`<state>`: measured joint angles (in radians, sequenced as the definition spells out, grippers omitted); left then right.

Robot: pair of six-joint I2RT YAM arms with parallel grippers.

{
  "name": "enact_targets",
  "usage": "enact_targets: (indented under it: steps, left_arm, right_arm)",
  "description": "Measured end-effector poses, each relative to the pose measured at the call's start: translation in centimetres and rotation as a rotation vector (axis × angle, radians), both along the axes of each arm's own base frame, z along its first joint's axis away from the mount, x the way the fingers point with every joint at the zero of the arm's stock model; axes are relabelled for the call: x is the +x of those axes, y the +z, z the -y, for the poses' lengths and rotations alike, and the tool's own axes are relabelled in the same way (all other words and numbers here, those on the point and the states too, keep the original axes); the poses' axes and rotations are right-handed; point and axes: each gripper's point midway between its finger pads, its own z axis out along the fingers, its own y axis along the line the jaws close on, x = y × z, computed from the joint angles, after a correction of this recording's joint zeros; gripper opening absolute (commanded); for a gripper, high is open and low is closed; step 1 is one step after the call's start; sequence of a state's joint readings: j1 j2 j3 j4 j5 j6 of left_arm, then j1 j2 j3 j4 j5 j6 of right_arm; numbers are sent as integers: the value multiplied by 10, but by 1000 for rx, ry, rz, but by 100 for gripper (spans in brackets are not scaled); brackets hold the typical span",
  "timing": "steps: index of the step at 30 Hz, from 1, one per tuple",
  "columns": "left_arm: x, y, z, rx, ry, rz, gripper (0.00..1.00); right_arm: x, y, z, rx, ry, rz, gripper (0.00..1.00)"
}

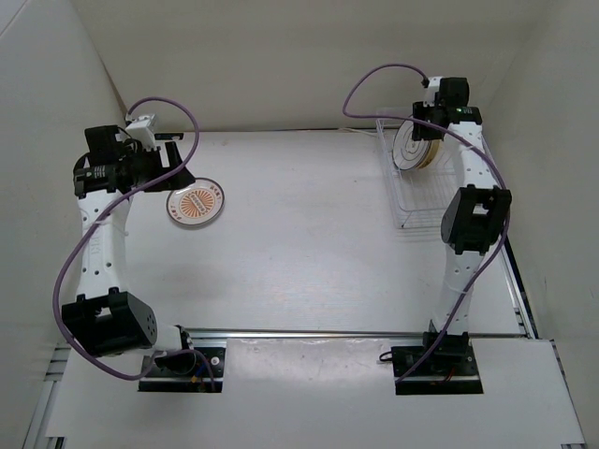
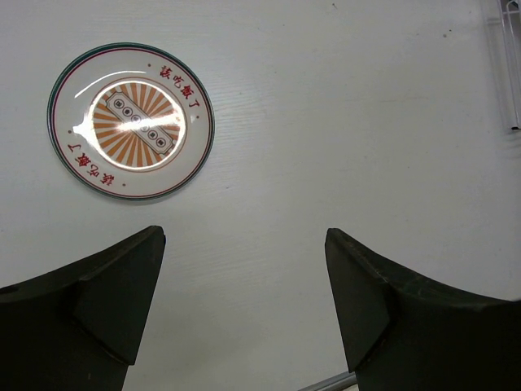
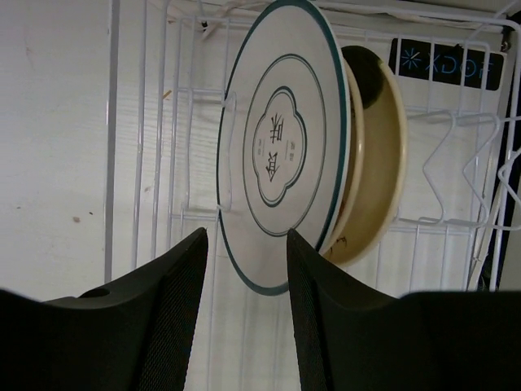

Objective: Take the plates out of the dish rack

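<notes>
Right wrist view makes plain the tan plates (image 3: pixel 378 163) leaning behind the grey plate (image 3: pixel 285 147), all upright in the dish rack (image 3: pixel 138 122), right gripper (image 3: pixel 247 318) narrowly parted before them, arm stretched far, left gripper (image 2: pixel 244 301) spread wide over the table (image 2: pixel 366 122), orange plate (image 2: pixel 130 120) flat just ahead.

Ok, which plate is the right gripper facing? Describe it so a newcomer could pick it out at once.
Look to the white wire dish rack at the far right of the table, where three plates stand on edge. The grey plate is the one nearest the right gripper. It is pale with a dark rim and a dark-outlined centre motif, unlike the plain tan plates tucked behind it.
</notes>
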<state>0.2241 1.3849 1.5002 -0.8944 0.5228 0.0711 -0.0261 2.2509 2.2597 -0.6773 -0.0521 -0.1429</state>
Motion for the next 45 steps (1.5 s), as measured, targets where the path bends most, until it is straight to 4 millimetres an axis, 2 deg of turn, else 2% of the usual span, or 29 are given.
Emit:
enact_targets:
  steps: [7,13,16,18,24,28,38,45]
  left_arm:
    - [3,-6,-2,-2,3,-19,90]
    - [3,-7,-1,-7,-1,-20,90]
    - [5,-9,1,-14,-8,-25,90]
    - [6,-10,1,-18,-11,-27,90]
    - [6,-10,3,-28,-21,-27,90]
    - [5,-9,5,-34,-27,-26,90]
    - [4,-15,6,-41,-30,-40,90]
    - [2,-21,6,-45,-30,-58,90]
  right_arm:
    - [4,-14,-2,-8,-2,-20,48]
    - [5,-9,-4,-5,17,-10,53]
    - [2,-1,-11,19,39,2,57]
    - [0,9,-14,33,48,17,62]
    - [-7,51,-12,24,34,90,62]
    - [-9,64,-7,18,22,115,62]
    - [-5,57,10,13,-6,107,60]
    - [5,27,23,7,-20,61,59]
